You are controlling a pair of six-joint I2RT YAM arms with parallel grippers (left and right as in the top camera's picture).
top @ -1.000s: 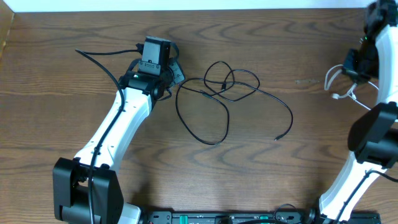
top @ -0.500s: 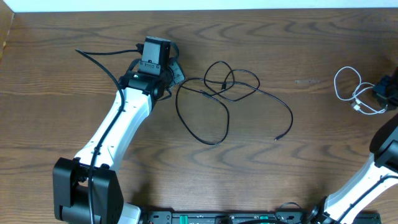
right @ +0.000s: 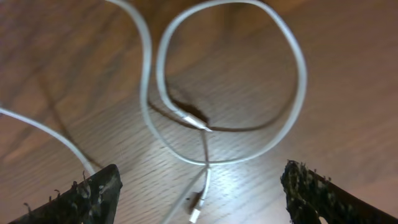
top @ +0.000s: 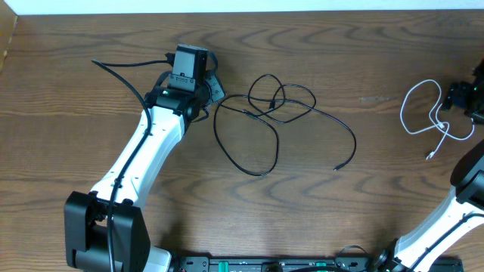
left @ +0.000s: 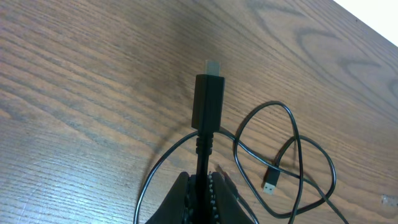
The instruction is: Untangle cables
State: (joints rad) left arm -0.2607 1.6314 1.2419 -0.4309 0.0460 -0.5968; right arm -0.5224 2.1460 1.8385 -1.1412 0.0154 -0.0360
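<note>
Here, left gripper: clenched on black cable just behind its plug, which juts ahead of the fingers; likely anchoring that end.
Right gripper: fingers spread wide, holding nothing.
White cable: lies looped between right fingers, well apart from black.
</note>
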